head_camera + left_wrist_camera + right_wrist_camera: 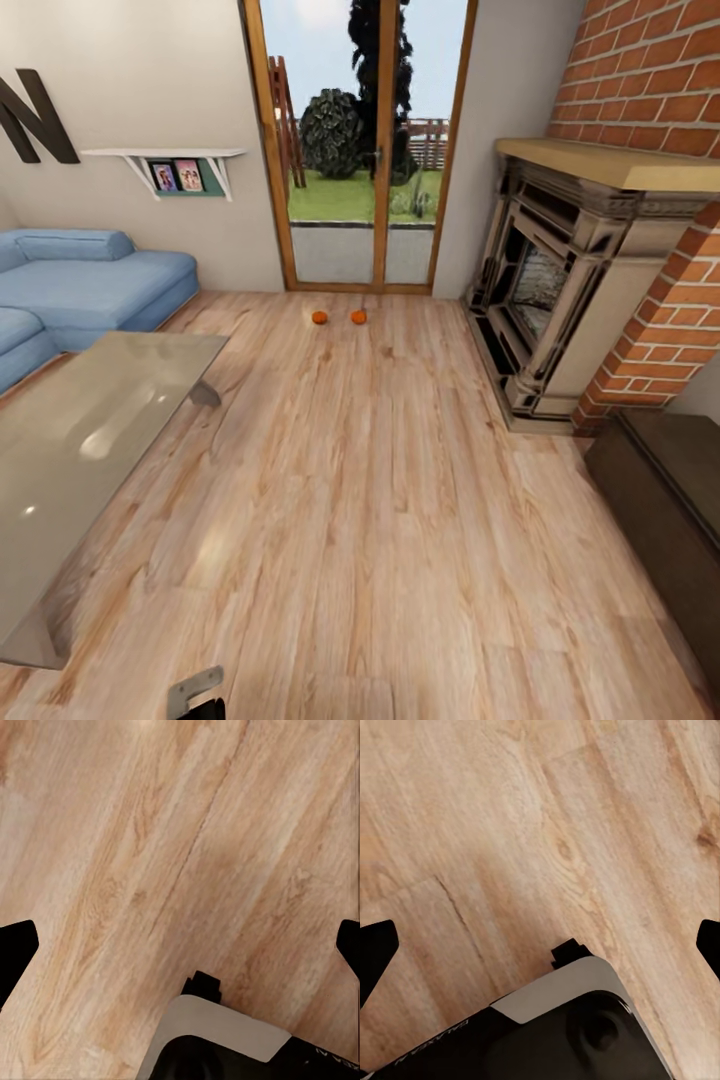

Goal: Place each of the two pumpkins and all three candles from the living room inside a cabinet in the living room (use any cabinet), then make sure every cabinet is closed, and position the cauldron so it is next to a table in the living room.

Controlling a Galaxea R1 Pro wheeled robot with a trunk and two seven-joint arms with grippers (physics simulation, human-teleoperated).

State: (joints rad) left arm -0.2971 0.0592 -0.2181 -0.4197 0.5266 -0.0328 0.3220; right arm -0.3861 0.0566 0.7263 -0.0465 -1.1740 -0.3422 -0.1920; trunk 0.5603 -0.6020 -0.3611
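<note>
Resting apart: two pumpkins [319, 317] [358, 316], floor [380, 480].

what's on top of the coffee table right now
Nothing rests on the coffee table; its glossy grey top carries only reflections. Its near-left end runs out of frame, so that part is unseen.

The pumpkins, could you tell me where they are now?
In the head view, both pumpkins sit side by side on the wood floor before the glass door.
</note>
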